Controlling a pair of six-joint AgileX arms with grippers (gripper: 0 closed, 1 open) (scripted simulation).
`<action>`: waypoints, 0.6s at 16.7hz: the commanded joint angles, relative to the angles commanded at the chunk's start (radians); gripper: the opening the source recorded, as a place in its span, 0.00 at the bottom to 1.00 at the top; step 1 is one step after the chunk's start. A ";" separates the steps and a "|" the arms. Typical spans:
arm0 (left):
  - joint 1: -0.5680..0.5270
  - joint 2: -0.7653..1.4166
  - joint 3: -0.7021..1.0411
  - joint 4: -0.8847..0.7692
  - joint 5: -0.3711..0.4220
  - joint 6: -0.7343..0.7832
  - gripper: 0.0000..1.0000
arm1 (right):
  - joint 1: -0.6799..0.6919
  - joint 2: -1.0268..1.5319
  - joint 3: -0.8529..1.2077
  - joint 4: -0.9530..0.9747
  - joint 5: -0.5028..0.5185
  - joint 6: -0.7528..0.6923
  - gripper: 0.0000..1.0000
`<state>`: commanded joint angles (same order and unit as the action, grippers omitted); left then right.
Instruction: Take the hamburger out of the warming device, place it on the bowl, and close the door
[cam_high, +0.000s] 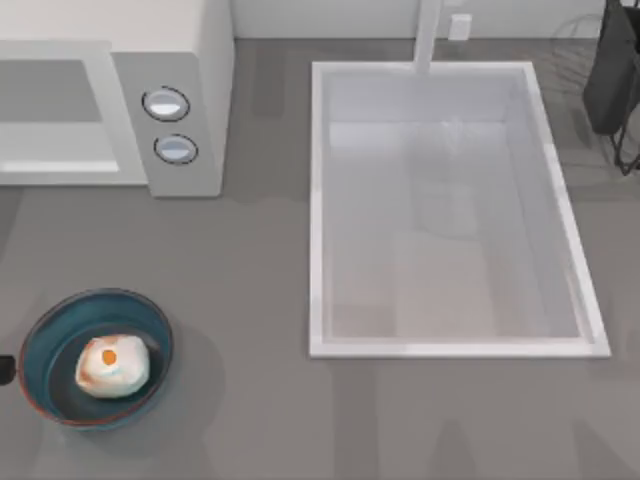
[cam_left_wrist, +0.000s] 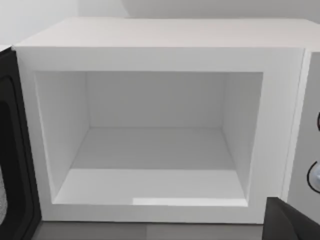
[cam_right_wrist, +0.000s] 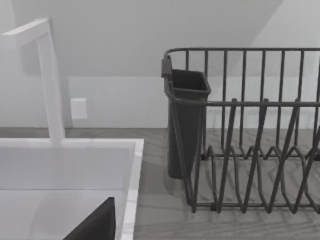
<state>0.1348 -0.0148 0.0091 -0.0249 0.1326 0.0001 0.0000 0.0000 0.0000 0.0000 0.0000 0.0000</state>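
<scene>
1. The small cream-white hamburger (cam_high: 112, 366) with orange patches is seen lying inside the round teal-blue bowl (cam_high: 45, 338), on the grey worktop (cam_high: 240, 300) at the left.
2. The white microwave-like warming device (cam_left_wrist: 160, 55) is shown with its cavity vacant and its dark-faced door (cam_left_wrist: 12, 150) swung wide.
3. The state of each arm's tool cannot be told.

Even, soft light thru all views; faint shadow by bowl (cam_high: 95, 358); no glare, slight blur

Hamburger (cam_high: 112, 367) in bowl (cam_high: 45, 340); warming device (cam_left_wrist: 165, 55) cavity empty, door (cam_left_wrist: 12, 150) seemingly open.
</scene>
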 joint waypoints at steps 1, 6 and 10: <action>0.002 -0.003 0.001 -0.003 0.002 0.000 0.00 | 0.000 0.000 0.000 0.000 0.000 0.000 1.00; 0.061 -0.103 0.047 -0.153 0.062 -0.002 0.00 | 0.000 0.000 0.000 0.000 0.000 0.000 1.00; 0.084 -0.157 0.071 -0.227 0.084 -0.002 0.00 | 0.000 0.000 0.000 0.000 0.000 0.000 1.00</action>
<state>0.2185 -0.1720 0.0799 -0.2524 0.2166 -0.0024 0.0000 0.0000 0.0000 0.0000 0.0000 0.0000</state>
